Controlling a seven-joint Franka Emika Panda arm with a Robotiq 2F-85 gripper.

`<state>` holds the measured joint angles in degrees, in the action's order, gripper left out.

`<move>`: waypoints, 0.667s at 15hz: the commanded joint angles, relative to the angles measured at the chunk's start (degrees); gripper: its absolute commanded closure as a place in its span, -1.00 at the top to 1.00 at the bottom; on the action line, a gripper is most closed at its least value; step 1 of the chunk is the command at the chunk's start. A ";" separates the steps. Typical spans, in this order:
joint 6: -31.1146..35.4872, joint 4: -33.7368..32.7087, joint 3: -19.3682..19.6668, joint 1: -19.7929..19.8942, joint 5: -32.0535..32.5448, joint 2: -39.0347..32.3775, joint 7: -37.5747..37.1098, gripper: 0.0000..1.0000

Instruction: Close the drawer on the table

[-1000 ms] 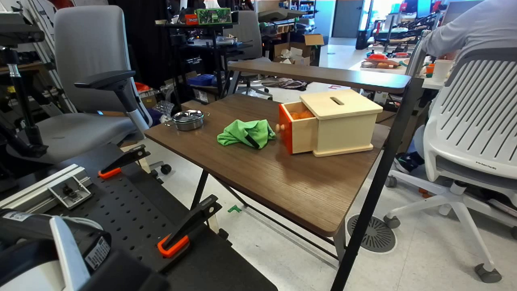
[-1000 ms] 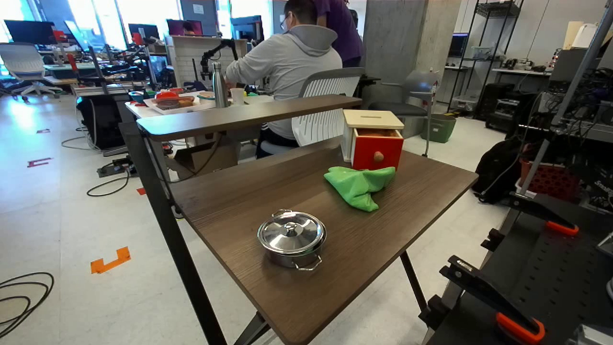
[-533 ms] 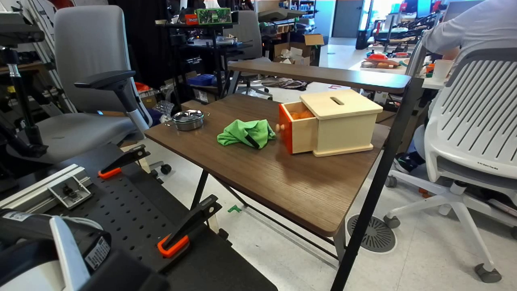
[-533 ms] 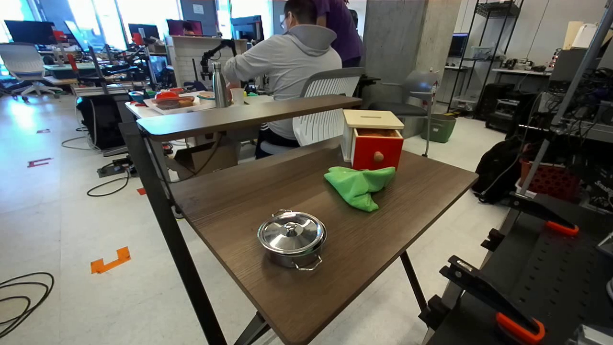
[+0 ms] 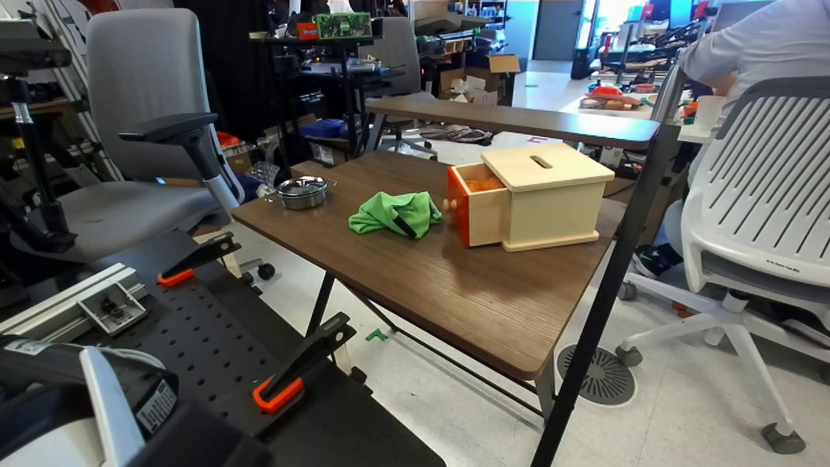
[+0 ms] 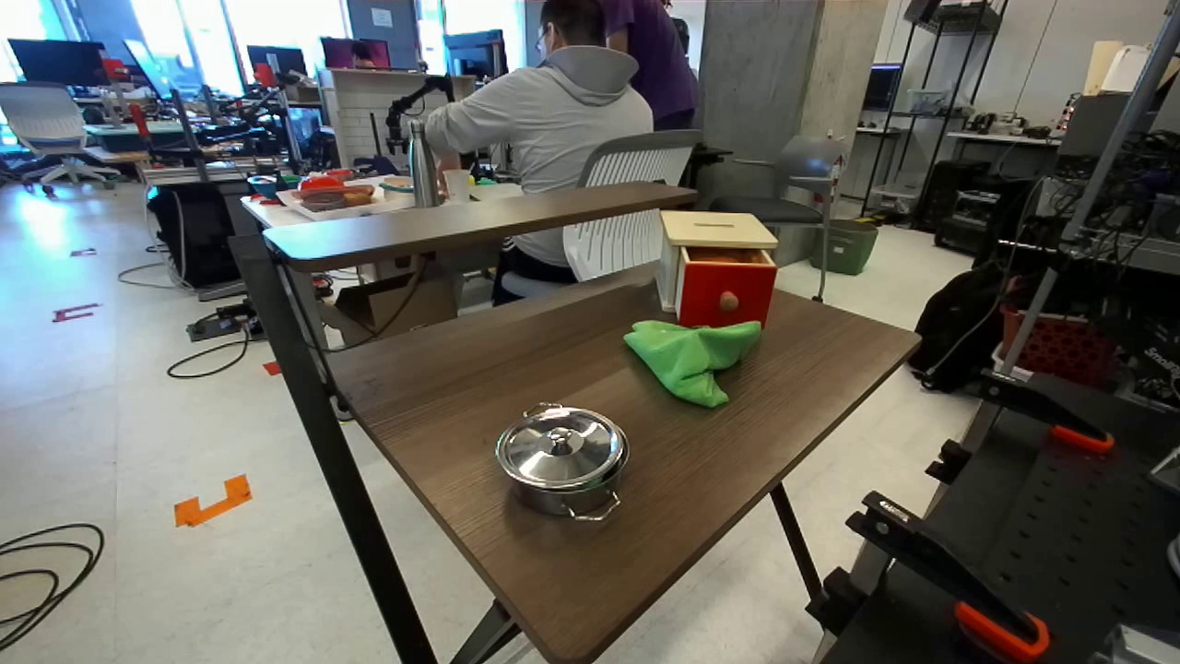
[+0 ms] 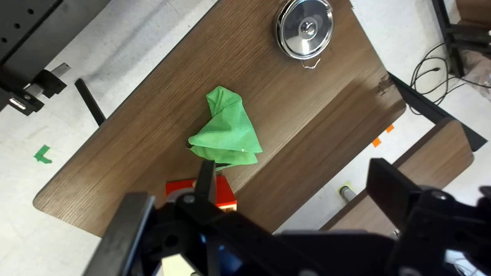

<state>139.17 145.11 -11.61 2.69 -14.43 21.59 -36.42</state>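
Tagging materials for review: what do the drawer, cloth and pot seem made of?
Drawer: likely wood, pale bare-looking sides, smooth, probably painted red front. Cloth: soft matt fabric, judging by its folds. Pot: polished metal, perhaps steel, given reflections on its lid.

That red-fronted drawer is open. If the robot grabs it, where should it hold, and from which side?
Probably by the round knob, which sticks out from about the middle of the red front of the drawer. I'd come from the front, slightly from above because the green cloth lies there, and pinch the knob's sides.
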 commanded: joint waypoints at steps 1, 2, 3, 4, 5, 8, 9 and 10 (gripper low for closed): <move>4.16 -5.49 0.66 1.74 5.28 -12.09 -3.80 1.00; 4.24 -7.20 1.29 2.21 7.32 -15.61 -5.33 1.00; 4.46 -8.72 2.01 2.44 9.64 -18.58 -7.14 1.00; 4.15 -10.43 2.96 2.42 11.98 -21.42 -8.74 1.00; 3.01 -12.39 4.24 1.97 13.90 -24.47 -9.35 1.00; 2.91 -17.70 8.00 -0.21 18.61 -32.61 -10.47 1.00; 2.53 -19.44 9.20 -1.04 19.48 -34.85 -10.58 1.00; 2.21 -21.18 10.20 -1.85 19.65 -37.18 -10.26 1.00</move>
<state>142.95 130.56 -4.66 3.79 2.48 -8.43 -45.16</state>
